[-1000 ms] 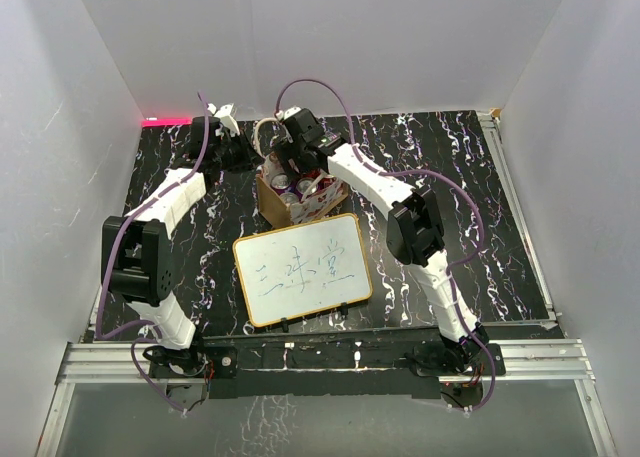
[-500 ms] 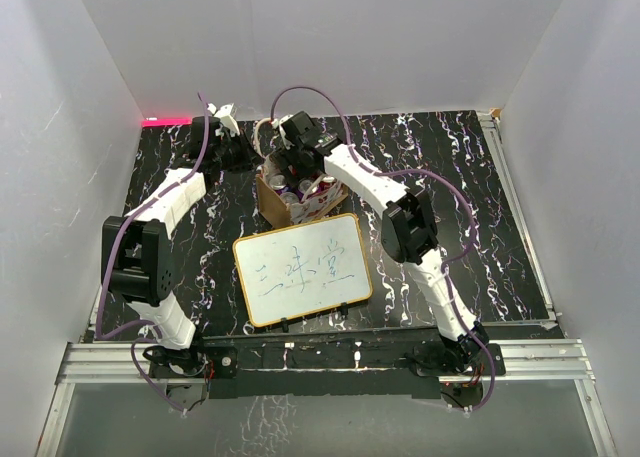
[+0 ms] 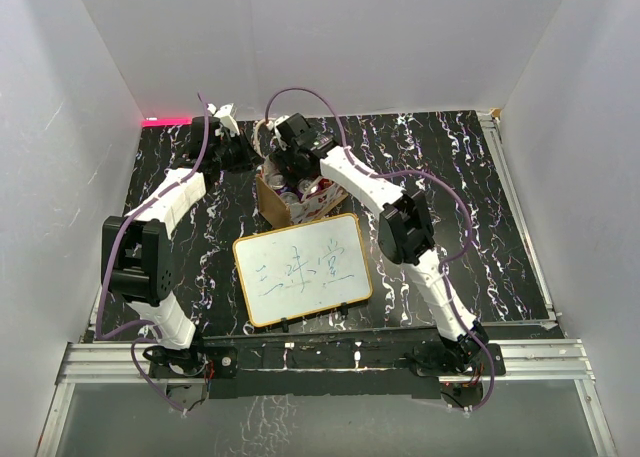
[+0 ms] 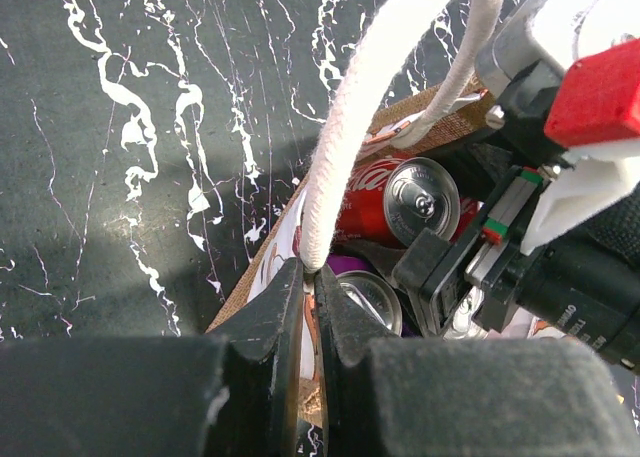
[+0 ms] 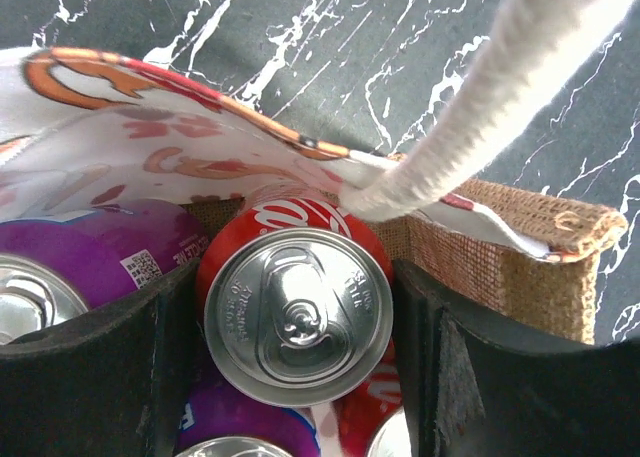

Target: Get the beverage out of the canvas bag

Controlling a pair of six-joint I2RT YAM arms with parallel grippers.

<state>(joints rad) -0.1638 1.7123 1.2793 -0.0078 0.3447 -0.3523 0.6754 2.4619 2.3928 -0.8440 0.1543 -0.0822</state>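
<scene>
The canvas bag [image 3: 275,205] stands at the back middle of the table with several cans inside. My left gripper [image 4: 310,272] is shut on one cream handle [image 4: 370,87] at the bag's rim; in the top view it [image 3: 248,157] is at the bag's left. My right gripper [image 5: 297,312] is closed and low in the bag, one finger on each side of an upright red cola can [image 5: 298,312], tight against it. The right finger [image 5: 470,377] lies along the tan wall [image 5: 500,257]. The same red can [image 4: 405,192] shows in the left wrist view. The right gripper [image 3: 293,172] covers the bag's mouth from above.
Purple cans [image 5: 90,252] and another red can crowd round the cola can. The held cream handle [image 5: 500,87] arches over the bag's far rim. A wood-framed whiteboard [image 3: 302,267] lies just in front of the bag. White walls enclose the black marbled table [image 3: 470,207].
My right arm has swung a little left and gone lower into the bag. The left arm and the bag have not moved.
</scene>
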